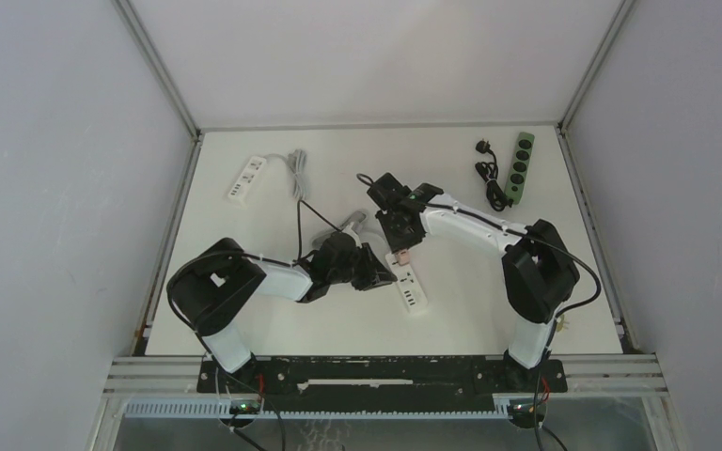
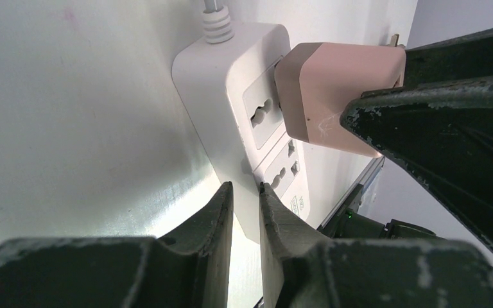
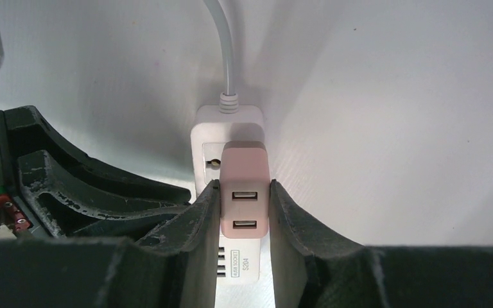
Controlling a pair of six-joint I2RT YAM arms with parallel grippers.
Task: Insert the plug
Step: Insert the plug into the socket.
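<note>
The left pincer (image 2: 245,189) and right pincer (image 3: 244,186) have black, scratched fingers (image 3: 196,218). Behind them, the arms (image 1: 470,221) are white with black joints.

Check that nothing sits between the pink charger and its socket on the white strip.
Nothing visible does. The right gripper holds the pink charger right at the cord-end socket of the white strip; the shut left gripper sits further down, clear of it.

Only legible print: small sideways label (image 3: 240,265) on white power strip (image 3: 257,289), right wrist view, approx. "USB SOCKET" + "S204". Strip's print in left wrist view too blurry.
</note>
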